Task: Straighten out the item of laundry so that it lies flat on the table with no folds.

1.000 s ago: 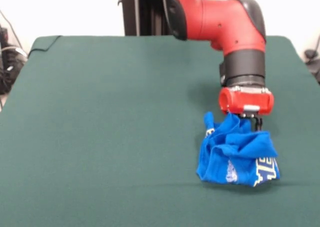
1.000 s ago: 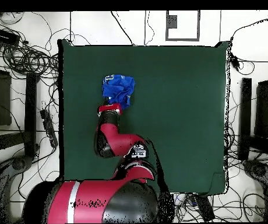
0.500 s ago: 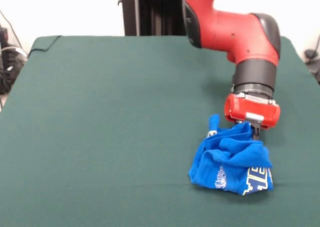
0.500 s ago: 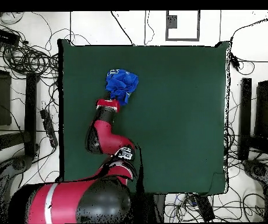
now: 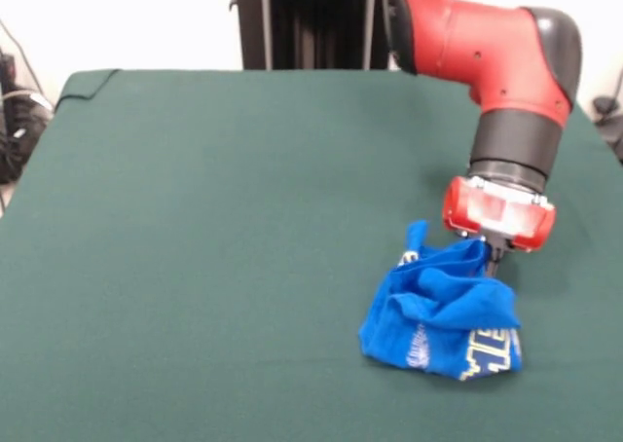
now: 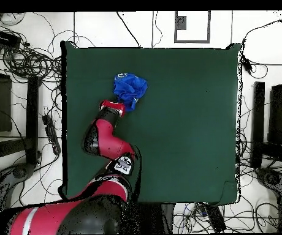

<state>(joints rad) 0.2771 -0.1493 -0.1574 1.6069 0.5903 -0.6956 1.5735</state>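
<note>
Shirt [image 5: 440,320] bunched beside end effector [image 5: 492,257]

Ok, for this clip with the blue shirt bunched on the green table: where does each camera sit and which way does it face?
Front view: sits across the table, facing the robot; it shows the crumpled shirt with the red and black arm descending from the top, its gripper at the cloth.
Overhead view: sits above, looking straight down; the robot's thick upper arm shows at the bottom left, the arm reaching up to the shirt.
Shared: shirt, table, arm and gripper, turned half round between the views.
</note>
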